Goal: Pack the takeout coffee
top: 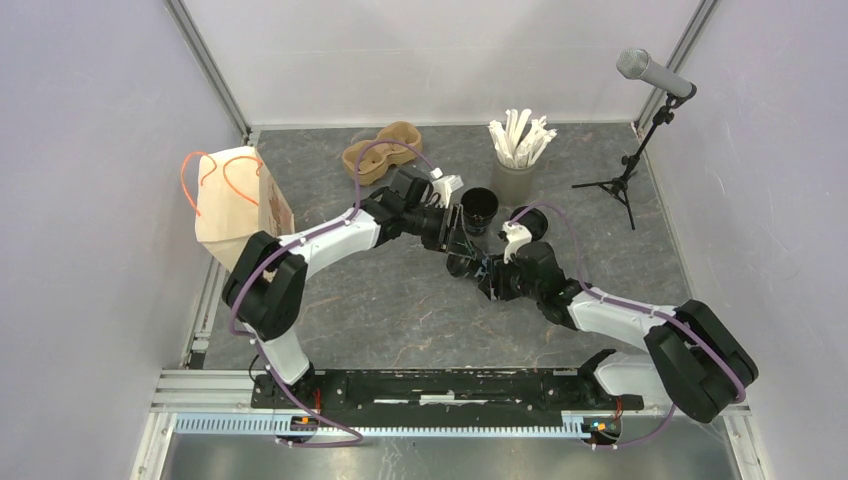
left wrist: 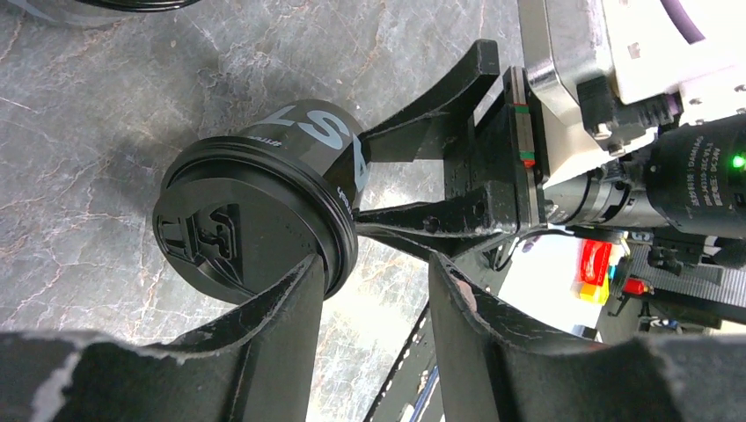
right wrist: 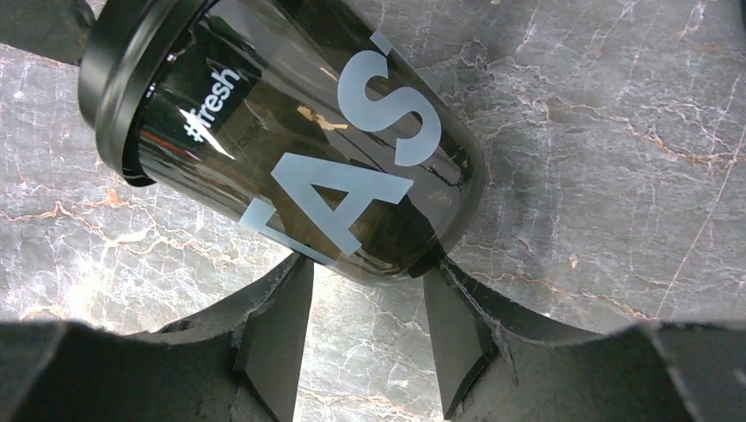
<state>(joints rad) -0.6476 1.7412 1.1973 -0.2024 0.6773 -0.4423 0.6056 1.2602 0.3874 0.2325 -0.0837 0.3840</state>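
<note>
Takeout coffee (right wrist: 334, 167) on table (left wrist: 88, 132), tipped on side, near grey stick cup (top: 512, 180) on its arm-base side; exact spot hard to fix in dark top view. Right gripper (right wrist: 368, 272) part-open beside lower cup wall. Left gripper (left wrist: 374, 281) fingers apart, nothing between; lid (left wrist: 229, 237) rim beside one finger. Likely light; glossy wall slippery, crushable; lid may pop. Best hold: mid-wall, gentle squeeze.

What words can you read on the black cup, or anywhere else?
"#fresh": small white print on the takeout coffee, near its rim.
"AS'": big pale letters down its side; the letter before them is hidden.
The lid has raised marks that cannot be read as words.
On the paper bag, any print is too small to read.
</note>
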